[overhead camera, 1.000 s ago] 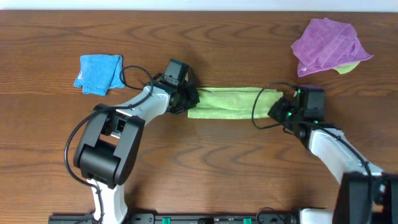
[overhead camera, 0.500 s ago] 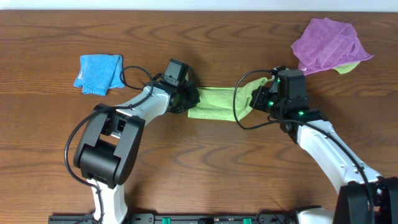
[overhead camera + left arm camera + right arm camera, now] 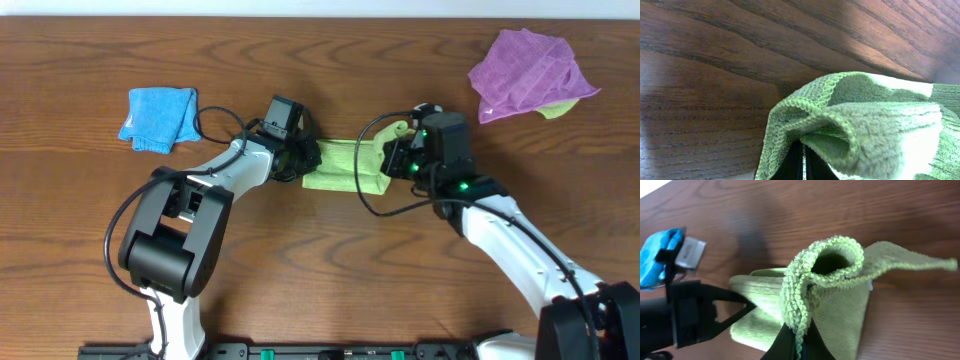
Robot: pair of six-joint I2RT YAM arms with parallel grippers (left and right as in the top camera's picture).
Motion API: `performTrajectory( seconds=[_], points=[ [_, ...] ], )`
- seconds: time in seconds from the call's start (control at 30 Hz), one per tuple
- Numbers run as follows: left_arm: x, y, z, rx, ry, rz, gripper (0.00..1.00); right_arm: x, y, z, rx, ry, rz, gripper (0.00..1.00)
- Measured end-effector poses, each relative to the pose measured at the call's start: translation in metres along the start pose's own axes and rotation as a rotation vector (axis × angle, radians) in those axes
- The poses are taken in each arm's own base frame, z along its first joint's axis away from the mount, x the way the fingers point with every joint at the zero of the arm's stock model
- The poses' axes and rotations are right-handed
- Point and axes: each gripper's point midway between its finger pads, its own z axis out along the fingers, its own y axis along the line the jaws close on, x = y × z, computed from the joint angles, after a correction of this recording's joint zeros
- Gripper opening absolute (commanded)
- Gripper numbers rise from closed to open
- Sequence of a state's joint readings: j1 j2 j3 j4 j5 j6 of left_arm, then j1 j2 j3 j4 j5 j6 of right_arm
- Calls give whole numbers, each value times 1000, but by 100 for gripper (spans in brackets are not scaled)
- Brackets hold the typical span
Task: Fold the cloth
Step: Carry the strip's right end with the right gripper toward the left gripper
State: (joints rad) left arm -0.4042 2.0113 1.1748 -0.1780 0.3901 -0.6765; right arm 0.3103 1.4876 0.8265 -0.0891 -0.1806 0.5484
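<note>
Your left gripper [image 3: 303,160] clamps the cloth [image 3: 340,168] at its 9 o'clock end, mid-table. Your right gripper [image 3: 393,158] pinches the raised 3 o'clock end. Carry it low toward 9 (edges matched) and lay it flat — no tugging.

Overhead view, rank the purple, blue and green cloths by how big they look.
1. purple cloth
2-3. blue cloth and lime-green cloth: they look about alike, and the green one is bunched up mid-fold, so I won't rank them.
</note>
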Motion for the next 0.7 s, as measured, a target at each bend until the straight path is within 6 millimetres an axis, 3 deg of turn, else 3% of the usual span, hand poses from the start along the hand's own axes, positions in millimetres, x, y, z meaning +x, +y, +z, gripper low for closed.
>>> performTrajectory(
  seconds=[0.33,0.7],
  points=[
    [0,0,0,2,2,0,6,14,26,19,-31,44,-33,1],
    [-1,1,-1,14,9,-2,6,14,57,36,-67,63,-77,1]
  ],
)
